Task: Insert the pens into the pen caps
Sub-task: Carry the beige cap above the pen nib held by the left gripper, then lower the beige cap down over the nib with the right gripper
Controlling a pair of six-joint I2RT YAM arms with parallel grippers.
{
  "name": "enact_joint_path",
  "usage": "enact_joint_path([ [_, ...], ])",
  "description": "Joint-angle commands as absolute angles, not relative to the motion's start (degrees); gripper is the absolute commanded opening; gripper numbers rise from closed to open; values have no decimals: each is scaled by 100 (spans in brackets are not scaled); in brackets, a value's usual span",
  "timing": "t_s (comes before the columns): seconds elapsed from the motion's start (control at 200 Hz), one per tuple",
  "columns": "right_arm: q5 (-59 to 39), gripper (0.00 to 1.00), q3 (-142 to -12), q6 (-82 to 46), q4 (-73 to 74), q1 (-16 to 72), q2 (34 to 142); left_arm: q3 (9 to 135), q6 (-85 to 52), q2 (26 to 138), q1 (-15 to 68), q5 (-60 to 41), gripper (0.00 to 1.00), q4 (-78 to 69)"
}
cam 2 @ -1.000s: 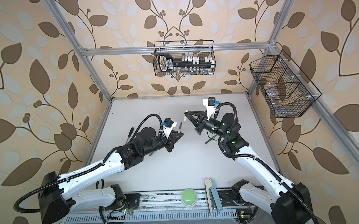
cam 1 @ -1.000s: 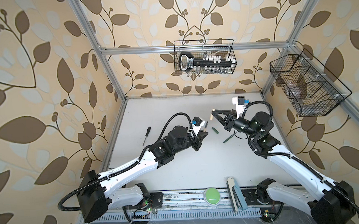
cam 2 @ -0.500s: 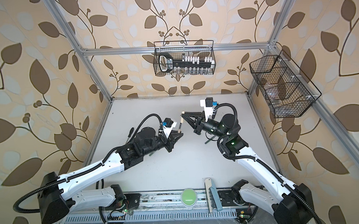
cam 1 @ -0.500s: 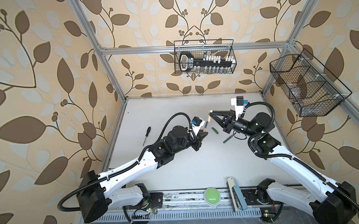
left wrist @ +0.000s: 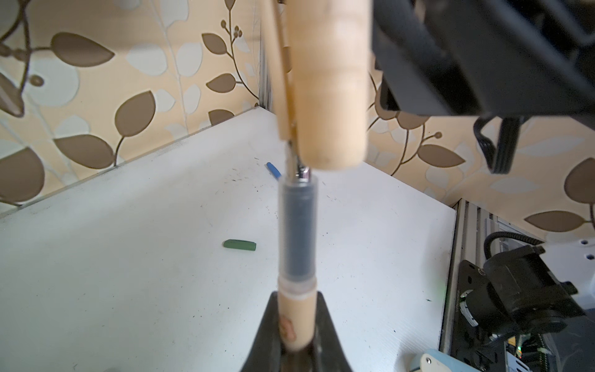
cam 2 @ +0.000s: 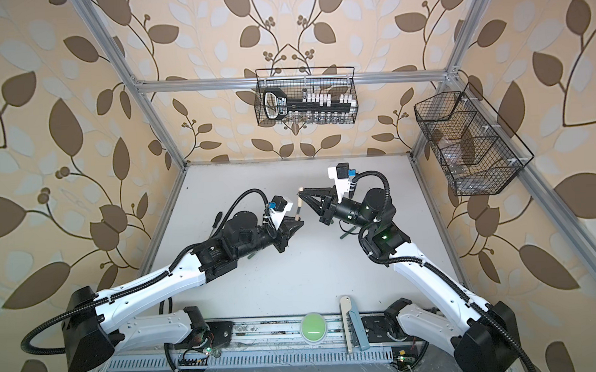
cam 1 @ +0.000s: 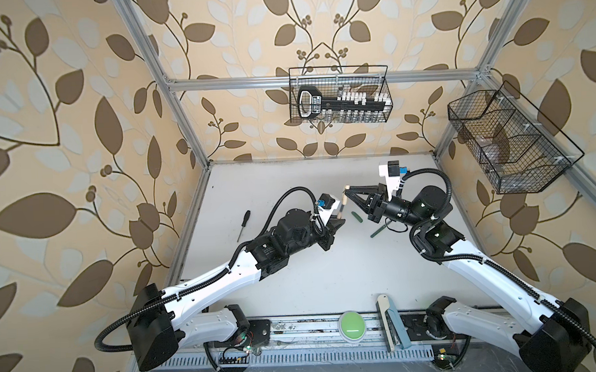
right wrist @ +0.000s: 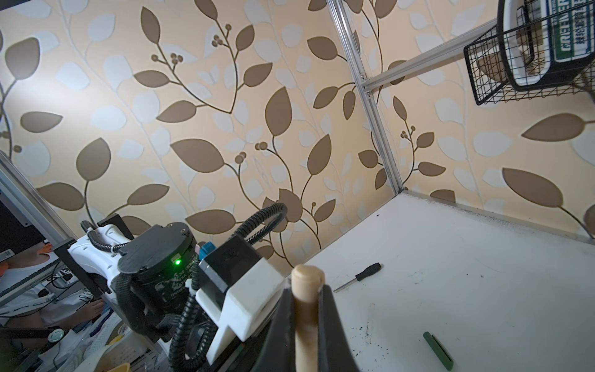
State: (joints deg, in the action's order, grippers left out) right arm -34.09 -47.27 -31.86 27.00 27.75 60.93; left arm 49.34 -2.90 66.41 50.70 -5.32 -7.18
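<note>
Pinches beige pen (left wrist: 297, 232) in left gripper (left wrist: 297, 298), clamps beige cap (left wrist: 328, 80) in right gripper (right wrist: 306, 291), right at pen's tip.

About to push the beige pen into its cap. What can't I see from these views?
- Left wrist view: the blurred beige cap covers the tip of the beige pen; whether it is inside is unclear.
- Right wrist view: the cap's open end runs off the frame between the jaws; the pen is not shown.
- Both top views: the pen and cap are too small to judge alignment.
</note>
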Motion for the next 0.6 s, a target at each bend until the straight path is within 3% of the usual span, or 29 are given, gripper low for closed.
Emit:
enact_joint_path([
  [0.0, -3334, 0, -4730, -3118, 2845, 2812, 6135, 5001, -193, 6401, 5124, -586, 0, -892],
  [0.595, -3099, 0, -5223, -2751, 2470, 2742, 6095, 4983, -202, 6311, 5133, -624, 0, -882],
])
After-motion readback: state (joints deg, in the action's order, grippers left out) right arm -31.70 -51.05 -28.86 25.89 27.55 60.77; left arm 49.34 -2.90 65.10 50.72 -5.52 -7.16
